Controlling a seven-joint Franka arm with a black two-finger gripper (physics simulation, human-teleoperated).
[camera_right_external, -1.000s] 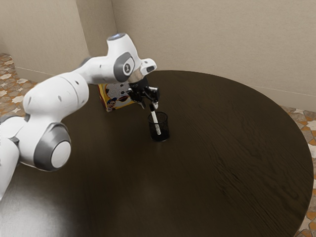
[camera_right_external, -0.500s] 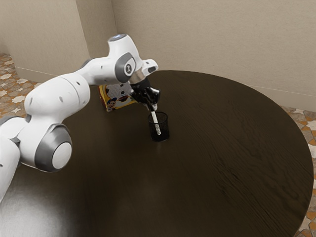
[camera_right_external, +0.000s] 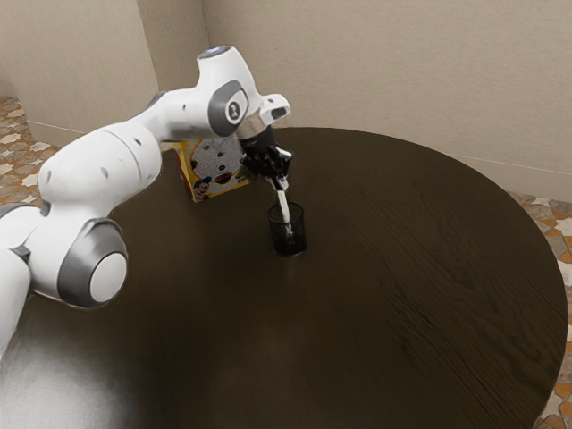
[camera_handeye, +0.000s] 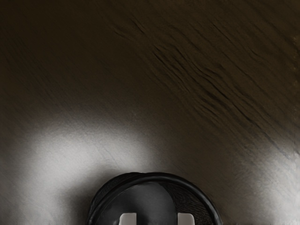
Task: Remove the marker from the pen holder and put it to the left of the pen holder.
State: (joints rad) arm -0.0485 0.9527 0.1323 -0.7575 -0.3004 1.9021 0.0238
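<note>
My gripper (camera_right_external: 281,181) is shut on the upper end of the marker (camera_right_external: 285,210) in the exterior view. The marker stands steeply, its white body coming out of the black mesh pen holder (camera_right_external: 289,234), with the lower part still inside the rim. In the wrist view, the two pale fingertips of my gripper (camera_handeye: 157,219) appear at the lower edge, over the round black rim of the pen holder (camera_handeye: 161,177). The marker's dark upper end is hard to make out there.
A colourful box (camera_right_external: 213,165) stands behind the hand, toward the exterior view's left. The dark round table (camera_right_external: 420,286) extends around the holder, its curved edge toward the exterior view's right. A wall rises behind.
My hand first came down and its fingers closed at the marker's top; then it rose slightly, and the marker moved up with it. The pen holder has stayed in place.
</note>
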